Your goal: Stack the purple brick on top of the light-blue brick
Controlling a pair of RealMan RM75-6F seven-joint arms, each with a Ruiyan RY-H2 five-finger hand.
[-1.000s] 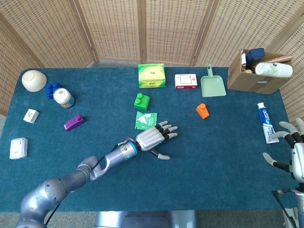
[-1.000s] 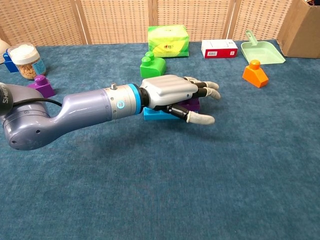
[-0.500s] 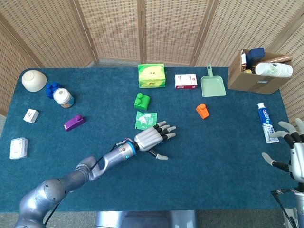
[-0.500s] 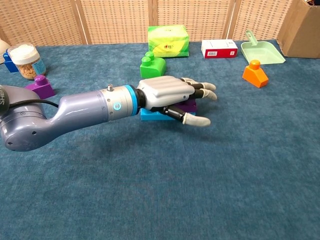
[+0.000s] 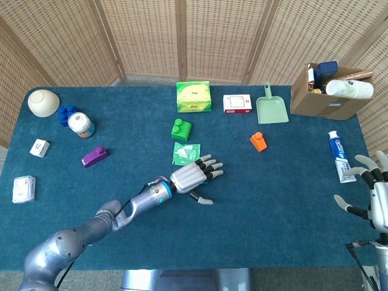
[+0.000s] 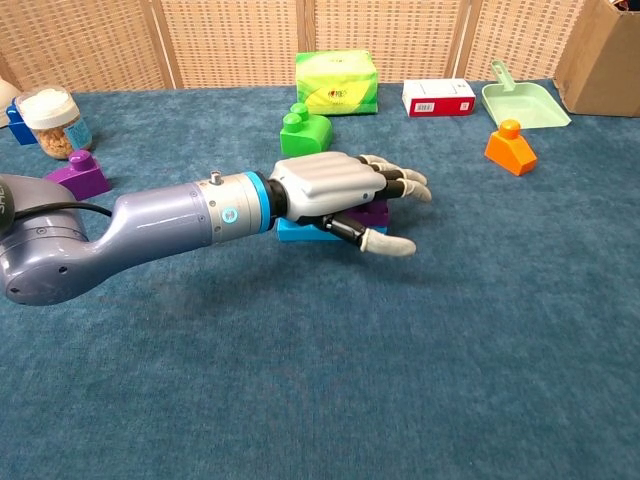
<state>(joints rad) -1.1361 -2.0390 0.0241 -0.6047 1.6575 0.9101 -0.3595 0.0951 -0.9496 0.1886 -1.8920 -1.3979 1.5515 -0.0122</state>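
On the blue table [image 5: 285, 182], the left robot hand [image 6: 335, 190] — fingers spread — lies flat over the purple brick [image 6: 377, 212] and light-blue brick [image 6: 300, 231].

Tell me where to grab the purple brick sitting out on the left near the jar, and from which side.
Probably take the purple brick by the two long flat sides of its body, below the stud, coming down from above with the left hand. It sits upright, stud on top, with nothing touching it, and lies angled, so the fingers would need turning to match.

No legible text on any box or label.
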